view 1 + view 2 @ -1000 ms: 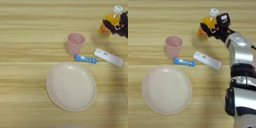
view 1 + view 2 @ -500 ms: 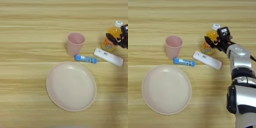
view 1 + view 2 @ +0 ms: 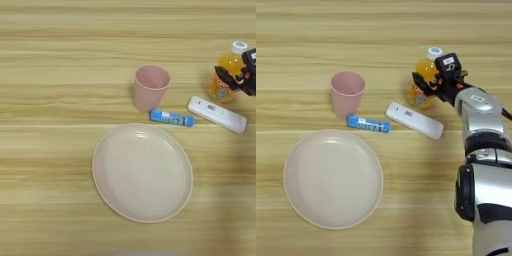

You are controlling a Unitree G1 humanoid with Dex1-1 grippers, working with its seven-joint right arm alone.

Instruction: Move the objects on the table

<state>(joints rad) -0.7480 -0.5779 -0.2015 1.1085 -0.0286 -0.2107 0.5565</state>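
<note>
In the left eye view we see the orange juice bottle point(image 3: 226, 75) upright near the table's point(image 3: 60, 60) right edge, just behind the white remote point(image 3: 216, 114). In the right eye view our right gripper point(image 3: 428, 82) pinches that bottle between its black fingers.

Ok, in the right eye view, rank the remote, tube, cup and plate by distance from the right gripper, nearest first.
1. Remote: just below-left of the gripper.
2. Tube: left of the remote.
3. Cup: further left, above the tube.
4. Plate: lower left, farthest.
</note>
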